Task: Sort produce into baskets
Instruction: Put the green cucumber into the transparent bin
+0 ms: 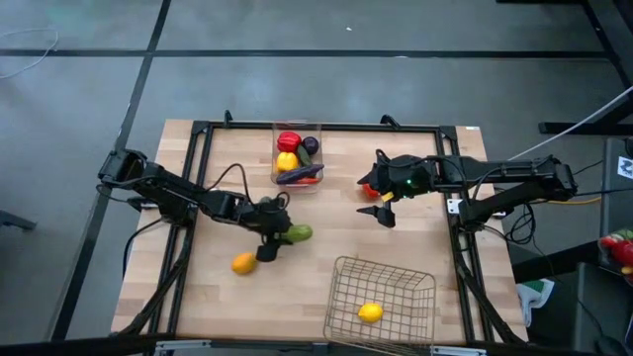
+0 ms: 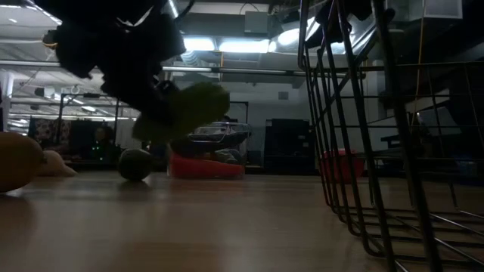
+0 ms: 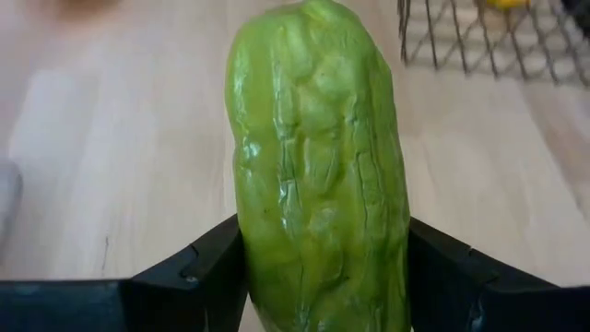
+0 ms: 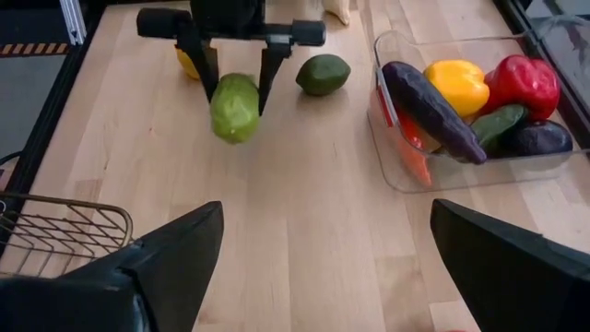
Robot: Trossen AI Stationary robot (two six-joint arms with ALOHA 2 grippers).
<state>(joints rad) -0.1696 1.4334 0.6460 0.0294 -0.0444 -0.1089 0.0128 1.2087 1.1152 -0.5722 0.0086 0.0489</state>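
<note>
Pale green wrinkled vegetable clamped between the fingers of the left gripper, lifted clear of the tabletop, between the clear bin of peppers and eggplant and the wire basket holding one yellow fruit. Right gripper spread wide and empty, hovering beside the clear bin. Possible failure: wrinkled tapered vegetable gripped near its lower end, liable to pivot or slide out during transfer, or to catch the basket's flared rim
</note>
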